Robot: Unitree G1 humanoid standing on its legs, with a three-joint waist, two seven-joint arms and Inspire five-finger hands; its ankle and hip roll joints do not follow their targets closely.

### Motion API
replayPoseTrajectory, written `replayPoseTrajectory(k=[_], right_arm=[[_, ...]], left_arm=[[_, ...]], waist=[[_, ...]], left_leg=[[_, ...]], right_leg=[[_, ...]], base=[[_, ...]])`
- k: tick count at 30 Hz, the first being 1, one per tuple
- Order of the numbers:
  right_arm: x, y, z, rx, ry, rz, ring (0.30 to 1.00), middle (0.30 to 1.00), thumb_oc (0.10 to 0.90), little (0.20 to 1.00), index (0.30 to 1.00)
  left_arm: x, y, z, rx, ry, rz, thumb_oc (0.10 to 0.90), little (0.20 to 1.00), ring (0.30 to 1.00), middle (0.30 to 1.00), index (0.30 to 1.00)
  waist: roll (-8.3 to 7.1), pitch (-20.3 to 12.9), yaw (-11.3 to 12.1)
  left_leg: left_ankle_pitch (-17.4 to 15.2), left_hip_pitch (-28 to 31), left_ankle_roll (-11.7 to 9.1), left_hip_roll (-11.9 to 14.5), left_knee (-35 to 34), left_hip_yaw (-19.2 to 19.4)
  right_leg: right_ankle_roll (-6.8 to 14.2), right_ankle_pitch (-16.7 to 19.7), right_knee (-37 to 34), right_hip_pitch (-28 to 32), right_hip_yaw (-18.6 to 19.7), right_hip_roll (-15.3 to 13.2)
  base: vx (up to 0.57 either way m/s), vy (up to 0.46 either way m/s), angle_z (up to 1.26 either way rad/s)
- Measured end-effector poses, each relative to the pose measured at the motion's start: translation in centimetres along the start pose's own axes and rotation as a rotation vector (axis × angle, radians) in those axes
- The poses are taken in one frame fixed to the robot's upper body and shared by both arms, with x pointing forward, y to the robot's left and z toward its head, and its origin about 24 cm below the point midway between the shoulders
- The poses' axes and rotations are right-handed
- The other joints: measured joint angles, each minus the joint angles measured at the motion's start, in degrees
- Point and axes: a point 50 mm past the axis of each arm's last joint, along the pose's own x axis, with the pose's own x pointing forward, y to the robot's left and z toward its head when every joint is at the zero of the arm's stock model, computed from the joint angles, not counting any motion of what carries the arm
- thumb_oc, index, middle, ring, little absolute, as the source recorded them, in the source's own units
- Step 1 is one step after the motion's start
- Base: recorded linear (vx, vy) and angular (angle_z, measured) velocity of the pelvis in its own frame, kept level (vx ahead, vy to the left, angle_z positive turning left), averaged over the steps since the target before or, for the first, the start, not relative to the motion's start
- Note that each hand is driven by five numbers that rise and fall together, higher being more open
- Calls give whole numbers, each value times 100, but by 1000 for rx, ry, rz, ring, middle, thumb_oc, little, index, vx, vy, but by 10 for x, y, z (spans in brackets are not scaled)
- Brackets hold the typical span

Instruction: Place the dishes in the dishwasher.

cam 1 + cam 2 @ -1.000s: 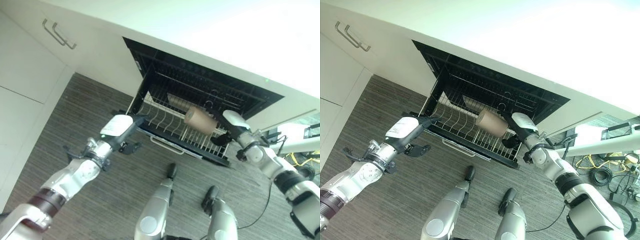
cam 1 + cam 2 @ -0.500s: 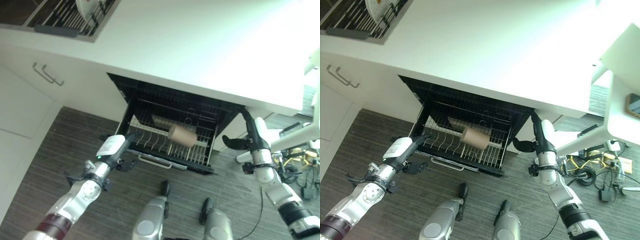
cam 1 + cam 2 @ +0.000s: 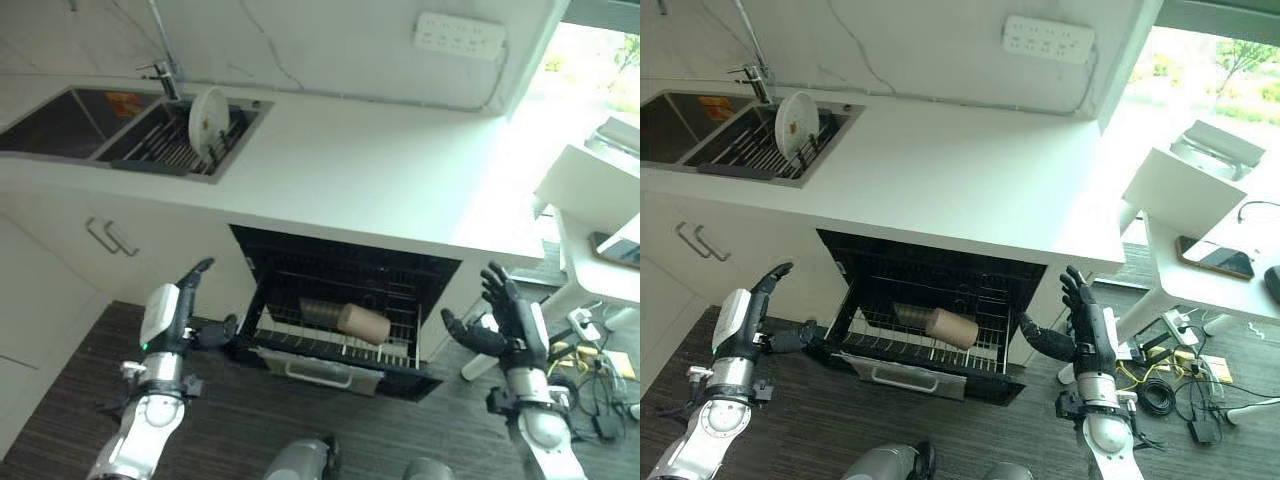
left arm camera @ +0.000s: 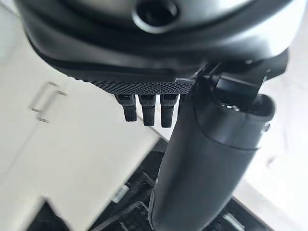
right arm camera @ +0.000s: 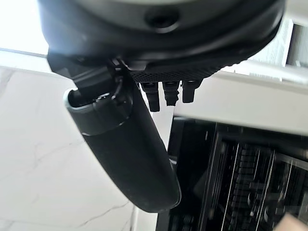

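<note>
Cup (image 3: pixel 362 323), one, lies in dishwasher rack (image 3: pixel 300 343); one plate (image 3: pixel 208 113) in sink (image 3: pixel 232 135); left hand (image 3: pixel 165 318), right hand (image 3: pixel 512 325) spread, empty.

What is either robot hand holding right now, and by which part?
Nothing. The left robot hand and right robot hand are both open; the cup lies in the dishwasher rack.

A brown cup (image 3: pixel 362 323) is being carried on its side by the wire rack (image 3: pixel 330 345) of the open dishwasher (image 3: pixel 345 270); the rack is being held pulled out part-way over the dark striped floor (image 3: pixel 230 430); above, a white plate (image 3: pixel 208 112) is being kept upright in the dish rack (image 3: pixel 170 155) set in the sink (image 3: pixel 60 120); the sink is being borne by the white countertop (image 3: pixel 380 180); the countertop around it is being left bare
</note>
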Motion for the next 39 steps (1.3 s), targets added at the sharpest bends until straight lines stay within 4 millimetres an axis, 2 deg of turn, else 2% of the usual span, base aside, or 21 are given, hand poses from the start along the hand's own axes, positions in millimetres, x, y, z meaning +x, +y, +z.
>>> replayPoseTrajectory(k=[3,7,9,10,12,15,16,18,19,20,22,23,25,26,28,30,31,32,33,35,39], right_arm=[[0,5,-1,26,7,53,900,900,800,900,900],[-1,8,-3,52,18,83,900,900,800,900,900],[-2,7,-5,58,31,78,900,900,800,900,900],[-3,5,-6,69,37,74,900,900,800,900,900],[2,-2,0,59,11,79,900,900,800,900,900],[3,-13,6,50,-18,79,900,900,800,900,900],[3,-15,6,64,-17,75,900,900,800,900,900],[3,-16,6,85,-19,77,900,900,800,900,900],[3,-19,8,74,-33,83,900,900,800,900,900],[7,-25,14,50,-66,86,900,900,800,900,900],[26,-32,28,32,-133,63,900,900,800,900,900],[28,-31,29,37,-144,62,900,900,800,900,900],[29,-27,31,56,-160,69,900,900,800,900,900],[30,-26,34,56,-181,75,900,900,800,900,900],[31,-33,38,36,-189,69,900,900,800,900,900],[33,-39,42,15,-195,76,900,900,800,900,900],[33,-48,45,-3,-206,49,900,900,800,900,900],[32,-52,47,-6,-212,31,900,900,800,900,900],[27,-54,42,29,-208,-52,900,900,800,900,900],[24,-45,35,79,-202,-68,900,900,800,900,900],[19,-14,36,218,-250,-75,900,900,800,900,900]], left_arm=[[-6,5,-9,-54,58,30,800,900,900,900,900],[-28,17,-30,-93,174,96,800,900,900,900,900],[-34,14,-34,-128,210,145,800,900,900,900,900],[-34,12,-34,-165,223,171,800,900,900,900,900],[-39,8,-41,-185,262,183,800,900,900,900,900],[-51,-9,-55,-292,380,210,800,900,900,900,900],[-56,-13,-58,-309,411,210,800,900,900,900,900],[-59,-14,-59,-312,413,208,800,900,900,900,900],[-63,-18,-56,-331,408,210,800,900,900,900,900],[-61,-23,-52,-355,397,206,800,900,900,900,900],[-52,-39,-42,-399,375,171,800,900,900,900,900],[-53,-42,-41,-402,374,156,800,900,900,900,900],[-55,-45,-48,-429,413,165,800,900,900,900,900],[-56,-47,-52,-453,447,173,800,900,900,900,900],[-55,-57,-53,-514,485,178,800,900,900,900,900],[-59,-70,-54,-537,525,137,800,900,900,900,900],[-61,-80,-49,-559,523,89,800,900,900,900,900],[-61,-82,-48,-562,516,70,800,900,900,900,900],[-57,-88,-47,-567,515,25,800,900,900,900,900],[-58,-83,-51,-564,520,22,800,900,900,900,900],[-59,-62,-66,-494,544,42,800,900,900,900,900]], waist=[[38,-17,58],[111,-51,100],[223,-99,96],[272,-99,42],[239,-116,-50],[403,-126,-156],[368,-114,-205],[69,-24,-214],[-68,-38,-193],[-45,-14,-181],[102,233,-179],[144,235,-213],[158,258,-201],[261,242,-268],[433,263,-241],[595,252,-258],[634,231,-261],[727,177,-268],[485,245,-293],[302,249,-181],[60,243,18]], left_leg=[[137,-9,-18,-20,-164,15],[179,-29,16,68,-263,213],[216,-38,-6,185,-330,190],[341,-24,-9,238,-422,65],[615,-40,-125,251,-756,57],[809,49,-411,232,-1114,-6],[855,194,-526,223,-1405,38],[564,256,-376,147,-888,247],[694,259,-745,199,-398,231],[775,201,-1020,153,-223,-13],[785,-259,-1061,178,567,-74],[537,-279,-937,314,550,-97],[460,36,-960,779,-379,-119],[508,96,-1090,1064,-751,-254],[586,13,-1216,1666,-847,-567],[600,-49,-1245,2057,-754,-553],[543,-113,-1289,2014,-616,-512],[516,-93,-1295,1942,-635,-471],[506,8,-1544,1387,-559,-455],[355,-7,-1249,1069,-368,-383],[127,4,-767,772,-180,-68]], right_leg=[[243,-174,-4,-217,133,161],[172,-113,-154,-308,-320,313],[138,-148,-120,-286,-377,639],[103,-382,204,-316,-306,1026],[-409,-733,488,-490,-363,1694],[-772,-620,71,-376,-104,1911],[-905,-510,-13,-367,-132,1875],[-1068,-486,11,-362,-133,1572],[-1105,-597,205,-467,29,1460],[-1055,-650,404,-639,141,1467],[-1056,-493,385,-665,219,1376],[-1024,-474,350,-618,226,1372],[-967,-490,285,-592,346,1391],[-912,-490,281,-623,487,1401],[-773,-510,360,-689,552,1408],[-620,-564,516,-697,553,1211],[-165,-481,421,-662,577,843],[3,-440,368,-632,555,734],[252,-235,78,-248,495,224],[-57,316,-131,-188,544,-20],[83,979,-158,-302,513,-258]], base=[[-27,122,0],[-33,92,-21],[-59,-5,-13],[-93,-56,27],[-42,-126,14],[4,-83,-6],[25,-90,1],[-23,-48,-11],[-56,57,-15],[-26,78,-7],[39,293,-20],[68,401,-19],[57,394,-26],[65,513,-38],[53,467,-12],[49,623,5],[62,734,23],[61,696,70],[37,389,59],[16,314,29],[7,277,-21]])
